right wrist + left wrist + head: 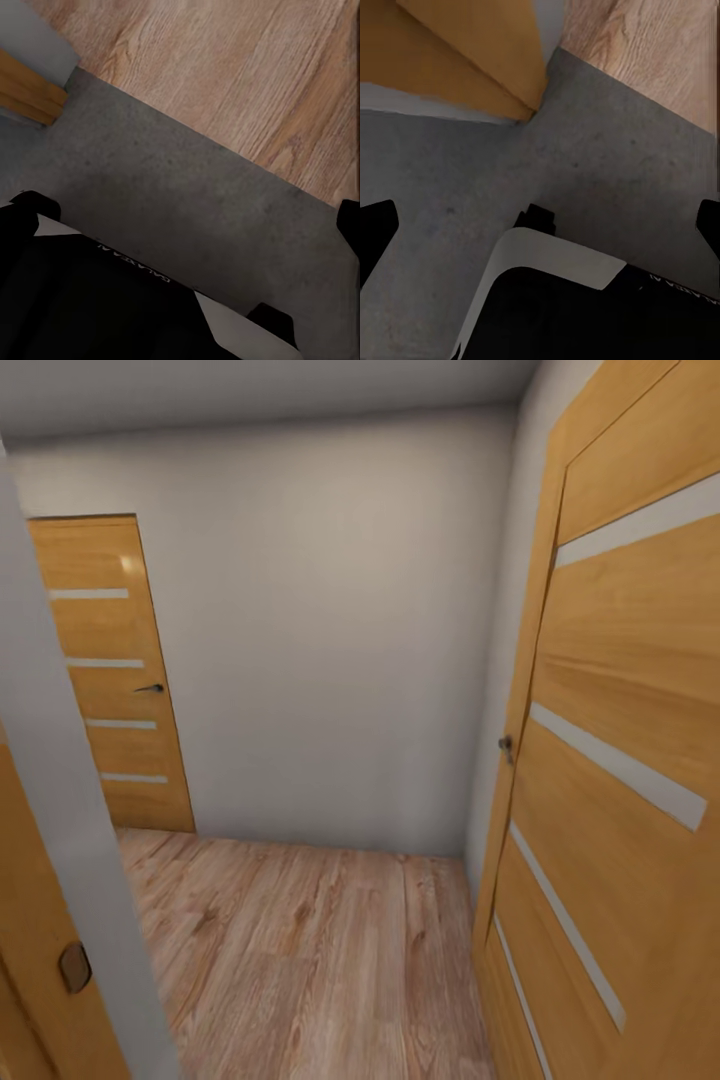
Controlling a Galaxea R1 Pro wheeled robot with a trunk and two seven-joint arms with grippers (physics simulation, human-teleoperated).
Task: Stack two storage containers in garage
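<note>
Right up close, an open wooden door [620, 760] along the right edge of the head view, another door edge [40, 960] lower left; plank floor [310, 950] ahead, closed door [115, 670] at upper left; standing on grey concrete floor [607, 157] right at the threshold. Left gripper [540, 225] fingers wide apart, empty; right gripper [187, 225] likewise spread, holding nothing. No containers anywhere here; probably heading for the living room; best to roll through centred, arms tucked, clear of both door edges.
</note>
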